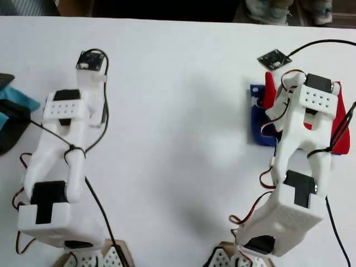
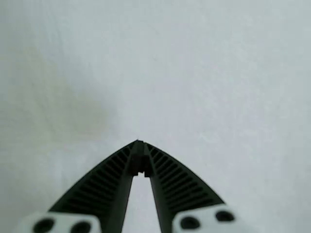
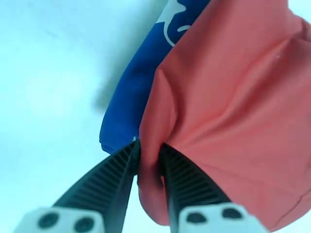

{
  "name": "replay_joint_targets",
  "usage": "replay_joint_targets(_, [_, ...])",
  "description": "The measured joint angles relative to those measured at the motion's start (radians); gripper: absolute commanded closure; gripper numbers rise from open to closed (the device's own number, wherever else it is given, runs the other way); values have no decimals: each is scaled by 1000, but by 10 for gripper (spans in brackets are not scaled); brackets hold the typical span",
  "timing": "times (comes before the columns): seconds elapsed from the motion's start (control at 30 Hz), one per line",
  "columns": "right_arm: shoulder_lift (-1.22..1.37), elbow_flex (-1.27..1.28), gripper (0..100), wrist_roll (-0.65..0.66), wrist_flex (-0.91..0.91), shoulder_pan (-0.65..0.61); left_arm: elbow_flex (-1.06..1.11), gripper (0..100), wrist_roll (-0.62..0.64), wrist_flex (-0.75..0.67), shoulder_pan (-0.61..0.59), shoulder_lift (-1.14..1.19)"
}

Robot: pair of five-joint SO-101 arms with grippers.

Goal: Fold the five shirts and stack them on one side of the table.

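White illegible print (image 3: 173, 23) on blue shirt (image 3: 129, 102)

A white desk (image 1: 178, 111) lies under bright, even light, with soft grey shadows on it. Beyond the left gripper (image 2: 139, 148) and the right gripper (image 3: 148, 148), past the desk's far edge, runs a dark strip of room (image 1: 167, 8) with blurred pale and brown shapes.

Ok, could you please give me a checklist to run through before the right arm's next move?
1. Grip of right claw on red shirt: ok.
2. Stack, red shirt on blue shirt: ok.
3. Flatness of red shirt: not ok, creased at the claw.
4. Idle left claw shut, empty, over bare table: ok.
5. Five shirts accounted for: cannot tell; dark and teal cloth lies at the table's edge.
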Motion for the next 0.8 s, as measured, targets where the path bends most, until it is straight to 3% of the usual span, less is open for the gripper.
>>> replay_joint_targets(0.3, [81, 0, 966, 0, 0, -2, 0, 972, 0, 0, 0, 0])
replay_joint_targets(0.57, [84, 0, 803, 0, 0, -2, 0, 972, 0, 0, 0, 0])
replay_joint_targets(0.8, [57, -20, 804, 0, 75, -41, 0, 972, 0, 0, 0, 0])
